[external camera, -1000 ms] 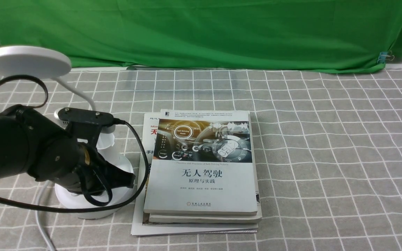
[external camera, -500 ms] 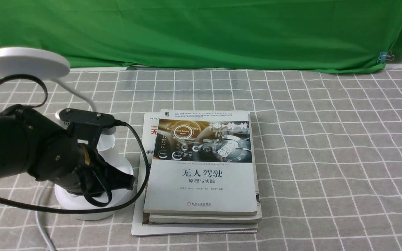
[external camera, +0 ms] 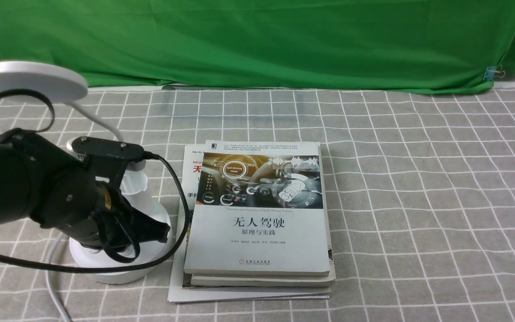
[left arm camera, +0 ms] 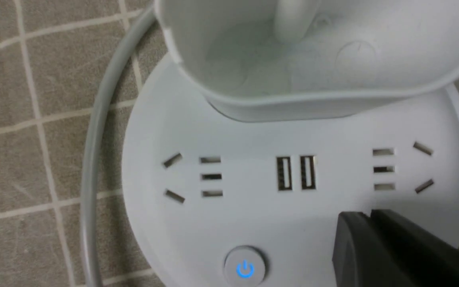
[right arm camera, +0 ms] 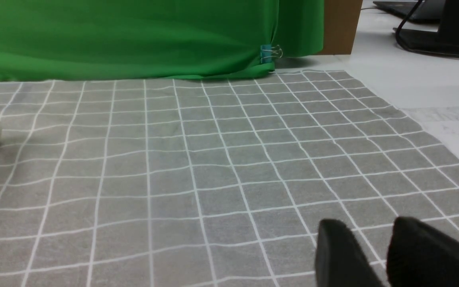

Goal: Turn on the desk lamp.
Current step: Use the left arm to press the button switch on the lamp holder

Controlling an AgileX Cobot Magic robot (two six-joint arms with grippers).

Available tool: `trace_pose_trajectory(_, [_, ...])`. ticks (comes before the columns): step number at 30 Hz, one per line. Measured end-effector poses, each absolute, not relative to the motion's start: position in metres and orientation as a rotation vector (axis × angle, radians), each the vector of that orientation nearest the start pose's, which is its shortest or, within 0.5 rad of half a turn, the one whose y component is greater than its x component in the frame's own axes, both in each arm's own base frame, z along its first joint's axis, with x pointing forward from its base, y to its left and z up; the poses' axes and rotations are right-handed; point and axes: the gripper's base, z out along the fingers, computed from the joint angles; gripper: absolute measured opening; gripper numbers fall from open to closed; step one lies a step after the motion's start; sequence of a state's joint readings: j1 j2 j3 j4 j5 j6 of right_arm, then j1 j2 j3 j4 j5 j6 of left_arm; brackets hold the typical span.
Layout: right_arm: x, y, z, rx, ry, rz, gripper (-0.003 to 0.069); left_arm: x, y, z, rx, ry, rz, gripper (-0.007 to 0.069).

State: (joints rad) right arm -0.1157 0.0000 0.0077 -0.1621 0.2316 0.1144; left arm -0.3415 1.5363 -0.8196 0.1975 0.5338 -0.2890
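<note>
White plastic makes up the desk lamp [external camera: 123, 264], which stands at the left of the scene, its round base just beside the stack of books [external camera: 257, 214] and its disc head [external camera: 31, 80] raised toward the far left. Compared with a second ago, the disc head sits slightly farther left, and the left arm has drawn back a little to the left; the books have stayed put. The left gripper [left arm camera: 373, 215] hovers over the right part of the base, its fingertips brought together with nothing between them. On the base, a button [left arm camera: 245, 266] shows a blue power symbol. The right gripper [right arm camera: 367, 231] has its fingers slightly parted and holds nothing, over the gray checked cloth [external camera: 418, 201]. Beyond the cloth hangs a green curtain [external camera: 284, 40], with a blue clip [external camera: 490, 74] at its far right.
</note>
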Motion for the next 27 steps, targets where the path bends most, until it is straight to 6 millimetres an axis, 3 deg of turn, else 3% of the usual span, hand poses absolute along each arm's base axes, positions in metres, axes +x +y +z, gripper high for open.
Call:
trace_pose_trajectory(4, [0.055,-0.010,0.190,0.090,1.720,-0.150,0.0245,0.265,-0.084,0.203,0.267,2.686,0.001,0.0019])
trace_pose_trajectory(13, [0.055,-0.010,0.190,0.090,1.720,-0.150,0.0245,0.255,-0.083,0.186,0.255,2.691,-0.038,0.0019])
trace_pose_trajectory(27, [0.055,-0.010,0.190,0.089,1.720,-0.150,0.0245,0.258,-0.081,0.183,0.248,2.666,0.006,0.0019])
